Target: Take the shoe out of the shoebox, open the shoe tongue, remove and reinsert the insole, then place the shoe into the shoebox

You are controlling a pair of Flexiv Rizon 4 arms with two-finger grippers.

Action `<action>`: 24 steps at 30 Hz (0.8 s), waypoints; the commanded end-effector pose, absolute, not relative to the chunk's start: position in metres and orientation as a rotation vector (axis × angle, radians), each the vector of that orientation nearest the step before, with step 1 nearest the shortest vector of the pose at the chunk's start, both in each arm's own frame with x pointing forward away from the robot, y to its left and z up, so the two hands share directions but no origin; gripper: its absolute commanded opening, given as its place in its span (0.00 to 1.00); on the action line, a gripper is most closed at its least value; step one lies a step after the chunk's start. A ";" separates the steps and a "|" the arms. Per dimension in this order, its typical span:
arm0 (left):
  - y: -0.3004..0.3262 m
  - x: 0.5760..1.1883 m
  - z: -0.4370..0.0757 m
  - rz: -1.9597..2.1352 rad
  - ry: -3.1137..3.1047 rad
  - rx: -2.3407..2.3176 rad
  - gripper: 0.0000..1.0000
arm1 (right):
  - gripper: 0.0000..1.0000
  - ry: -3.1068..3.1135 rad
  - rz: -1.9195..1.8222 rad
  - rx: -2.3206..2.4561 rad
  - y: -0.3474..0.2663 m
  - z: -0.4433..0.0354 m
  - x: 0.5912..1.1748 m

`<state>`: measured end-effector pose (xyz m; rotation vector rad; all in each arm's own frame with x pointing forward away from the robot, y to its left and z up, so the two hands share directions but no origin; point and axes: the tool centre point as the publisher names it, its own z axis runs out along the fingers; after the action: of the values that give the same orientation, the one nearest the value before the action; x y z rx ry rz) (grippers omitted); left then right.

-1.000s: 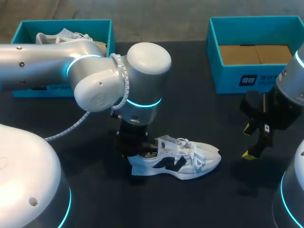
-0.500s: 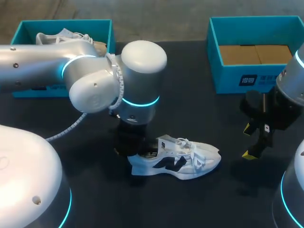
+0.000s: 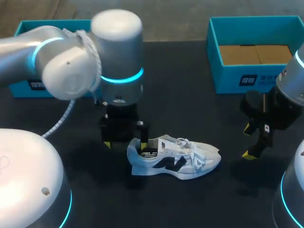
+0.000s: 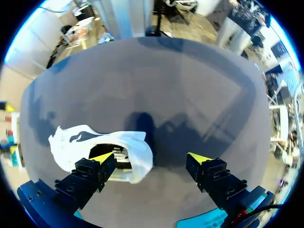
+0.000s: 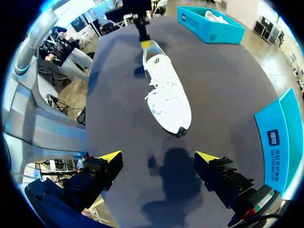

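Observation:
A white sneaker with dark side marks [image 3: 175, 159] stands on its sole on the dark table, heel toward my left arm. My left gripper [image 3: 123, 140] hangs open just above and beside the heel, touching nothing. In the left wrist view the sneaker [image 4: 90, 141] lies by one finger of that open gripper [image 4: 151, 159], its heel opening just ahead of that fingertip. My right gripper [image 3: 248, 141] hovers open to the right of the toe, well apart from it. From the right wrist the sneaker [image 5: 167, 90] shows ahead of the open right gripper [image 5: 159, 156].
A teal shoebox [image 3: 256, 78] with brown cardboard inside stands at the back right. A second teal box [image 3: 52, 23] at the back left is mostly hidden behind my left arm; in the right wrist view this box [image 5: 216, 29] holds another white shoe.
My left gripper has opened, let go of the sneaker's heel and drawn back up and to the left. The sneaker stays where it was. The right arm has not moved.

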<state>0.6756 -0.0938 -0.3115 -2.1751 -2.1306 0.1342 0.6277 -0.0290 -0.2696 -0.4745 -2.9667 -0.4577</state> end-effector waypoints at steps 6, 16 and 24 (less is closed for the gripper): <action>-0.055 0.674 -0.277 0.367 -2.281 -2.062 1.00 | 1.00 -2.970 -0.457 -0.476 -0.029 -0.270 0.626; -0.049 0.665 -0.271 0.551 -2.420 -1.875 1.00 | 1.00 -2.970 -0.457 -0.476 -0.029 -0.270 0.626; -0.053 0.660 -0.268 0.769 -2.580 -1.589 1.00 | 1.00 -2.970 -0.457 -0.476 -0.029 -0.270 0.626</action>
<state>0.6625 -0.0576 -0.2658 -1.6437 -2.4943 0.6179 0.6277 -0.0290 -0.2696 -0.4745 -2.9667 -0.4577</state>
